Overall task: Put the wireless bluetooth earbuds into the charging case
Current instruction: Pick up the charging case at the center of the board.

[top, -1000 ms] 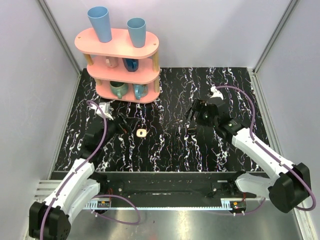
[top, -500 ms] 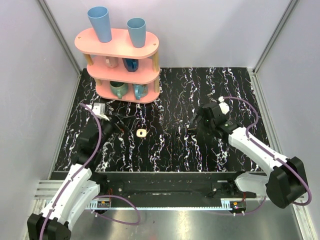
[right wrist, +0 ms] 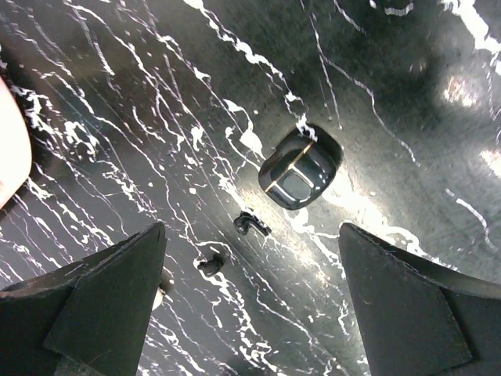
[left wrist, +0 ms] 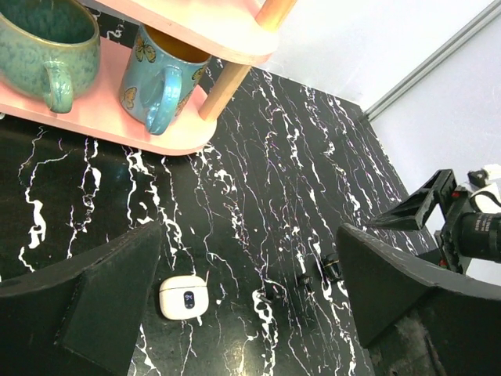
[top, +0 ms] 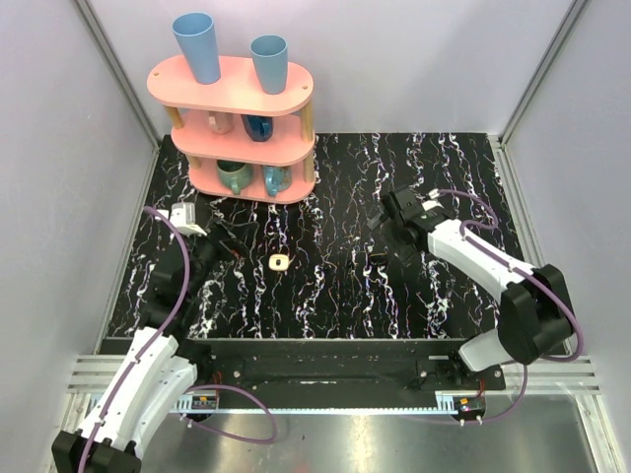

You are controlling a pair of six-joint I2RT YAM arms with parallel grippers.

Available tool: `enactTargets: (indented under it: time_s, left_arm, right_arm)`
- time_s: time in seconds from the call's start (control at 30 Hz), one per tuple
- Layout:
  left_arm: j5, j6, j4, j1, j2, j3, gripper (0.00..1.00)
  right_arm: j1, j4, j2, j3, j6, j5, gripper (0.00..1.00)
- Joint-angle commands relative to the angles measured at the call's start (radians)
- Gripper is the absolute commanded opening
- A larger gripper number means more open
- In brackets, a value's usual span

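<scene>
The left gripper (left wrist: 249, 251) is spread wide and carries nothing. Low between its fingers, on the black marble tabletop (top: 335, 296), lies a small white case (left wrist: 184, 296), shut and clear of both fingers. Opposite, the right gripper (right wrist: 250, 235) is likewise fully released and empty, hanging over the task's things (how high I cannot tell). Framed between its fingers are the two earbuds (right wrist: 250, 225), tiny and dark, loose on the marble near each other. Just beyond them is the dark charging case (right wrist: 299, 170) with a gold seam, and neither bud touches it. Whether its lid is up is not clear. At the far side stands the pink shelf (top: 232, 91) with mugs and two blue cups (top: 197, 47), well apart from all this.

Both buds are out, so insertion has not begun. The risks as I judge them:
- **Missed pinch:** Dark buds on veined black marble are easy to misplace, and a slightly off pinch from such broad fingers could flick one away or knock its neighbour.
- **Shoved case:** A finger landing close could push the case aside.
- **Shut lid:** If the case is shut, it needs opening first.
- **Wrong case:** The white case could draw a wrong placement (the buds match the dark one).
- **Arm clash:** The arms face each other and could collide over the middle.
</scene>
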Motion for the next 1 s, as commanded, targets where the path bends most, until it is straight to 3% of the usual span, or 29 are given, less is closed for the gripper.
enactTargets:
  time_s: [0.0,0.23,0.5,0.97]
  left_arm:
    - [-0.055,-0.007,-0.027,0.004,-0.014,0.037,0.99]
    - [-0.058,-0.01,-0.027,0.004,0.0,0.027,0.99]
    - [-0.052,0.001,-0.019,0.004,-0.009,0.025,0.99]
    - [-0.084,0.011,-0.06,0.004,-0.054,0.025,0.99]
  right_arm:
    - [-0.003,-0.089,0.04,0.032,0.17,-0.067,1.0]
    - [-0.003,-0.147,0.054,-0.003,0.42,-0.048,1.0]
    - [-0.003,-0.166,0.186,0.078,0.381,-0.136,1.0]
    - [-0.005,-0.16,0.139,0.017,0.496,-0.073,1.0]
